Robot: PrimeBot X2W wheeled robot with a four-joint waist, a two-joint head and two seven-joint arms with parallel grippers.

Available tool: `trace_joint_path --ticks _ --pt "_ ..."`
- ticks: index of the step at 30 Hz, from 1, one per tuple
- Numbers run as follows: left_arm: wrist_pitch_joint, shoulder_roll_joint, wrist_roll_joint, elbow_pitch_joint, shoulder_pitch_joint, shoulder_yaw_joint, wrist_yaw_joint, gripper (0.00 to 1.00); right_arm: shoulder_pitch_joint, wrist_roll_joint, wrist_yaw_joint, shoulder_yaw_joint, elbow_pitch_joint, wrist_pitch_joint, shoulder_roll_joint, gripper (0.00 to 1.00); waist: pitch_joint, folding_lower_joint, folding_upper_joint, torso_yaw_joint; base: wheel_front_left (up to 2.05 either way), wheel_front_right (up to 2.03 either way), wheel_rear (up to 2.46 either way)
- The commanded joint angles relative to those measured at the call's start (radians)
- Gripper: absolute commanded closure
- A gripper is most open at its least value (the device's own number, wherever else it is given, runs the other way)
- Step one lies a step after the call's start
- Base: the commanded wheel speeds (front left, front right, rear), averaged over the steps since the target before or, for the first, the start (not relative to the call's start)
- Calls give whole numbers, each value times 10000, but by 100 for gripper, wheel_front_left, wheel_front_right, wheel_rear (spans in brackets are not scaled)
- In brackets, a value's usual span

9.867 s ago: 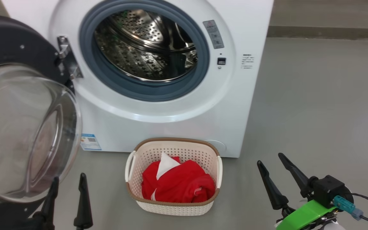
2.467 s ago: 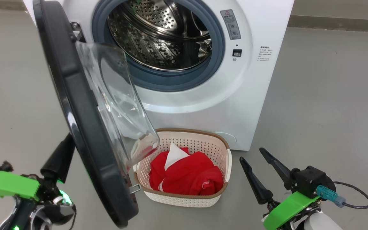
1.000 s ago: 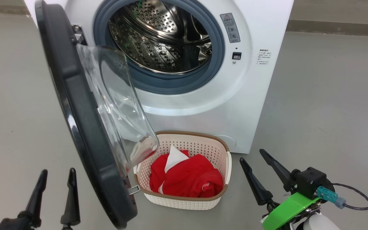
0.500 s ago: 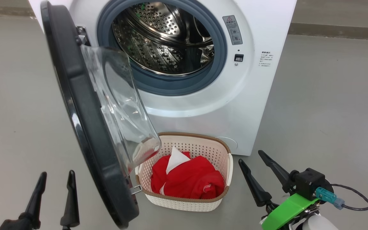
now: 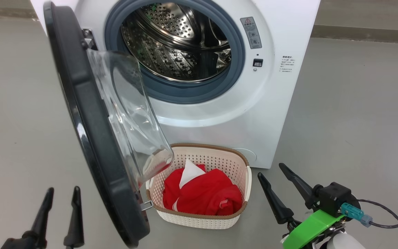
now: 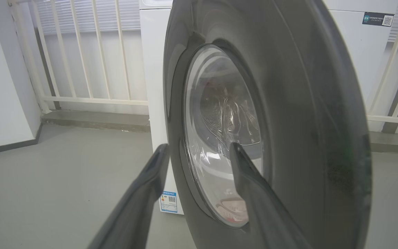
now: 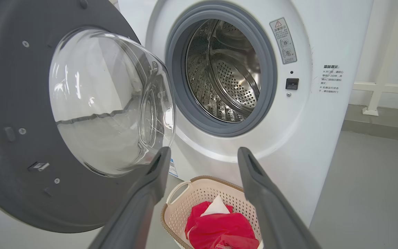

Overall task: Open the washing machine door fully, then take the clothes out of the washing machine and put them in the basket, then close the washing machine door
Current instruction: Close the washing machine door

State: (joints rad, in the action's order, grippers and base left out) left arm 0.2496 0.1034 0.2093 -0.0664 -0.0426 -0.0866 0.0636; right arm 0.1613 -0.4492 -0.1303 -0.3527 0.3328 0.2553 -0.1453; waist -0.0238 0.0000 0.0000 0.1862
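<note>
door (image 5: 93, 145) ajar at ten o'clock of basket (image 5: 206, 147); clothes (image 5: 206, 197) inside it; left gripper (image 5: 63, 189), right gripper (image 5: 270, 169) spread wide, empty.

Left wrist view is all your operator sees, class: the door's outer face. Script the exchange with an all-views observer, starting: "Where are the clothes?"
Observer: The clothes lie in the basket.
Operator: Where is that?
Observer: On the floor before the washing machine, below its opening, beside the washing machine door's lower edge.
Operator: And the right gripper?
Observer: Open, holding nothing, right of the basket.
</note>
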Motion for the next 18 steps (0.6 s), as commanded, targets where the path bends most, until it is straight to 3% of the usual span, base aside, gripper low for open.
trace_joint_path --ticks 1,4,8,13,14,18 --pt "122 41 -23 185 363 -378 109 100 46 -167 -4 -150 -207 65 10 0 19 0 0 -6 0 0 0" --pt "122 8 87 172 461 -407 160 100 42 -187 -4 -135 -206 65 6 0 37 0 0 3 0 0 0" --pt "101 -214 1385 188 893 -686 343 100 60 -229 -4 -129 -206 65 -13 0 71 0 0 32 0 0 0" --pt "-574 -484 4965 518 1654 -1198 477 100 102 -234 -4 -124 -205 65 -7 0 91 0 0 -10 0 0 0" --pt "-956 -515 6611 705 1884 -1354 472 100 113 -247 -4 -134 -215 65 -2 0 97 0 0 -43 0 0 0" --pt "-1698 -527 9976 1208 2266 -1437 -130 100 116 -278 -4 -145 -230 65 -36 0 163 0 0 -112 0 0 0"
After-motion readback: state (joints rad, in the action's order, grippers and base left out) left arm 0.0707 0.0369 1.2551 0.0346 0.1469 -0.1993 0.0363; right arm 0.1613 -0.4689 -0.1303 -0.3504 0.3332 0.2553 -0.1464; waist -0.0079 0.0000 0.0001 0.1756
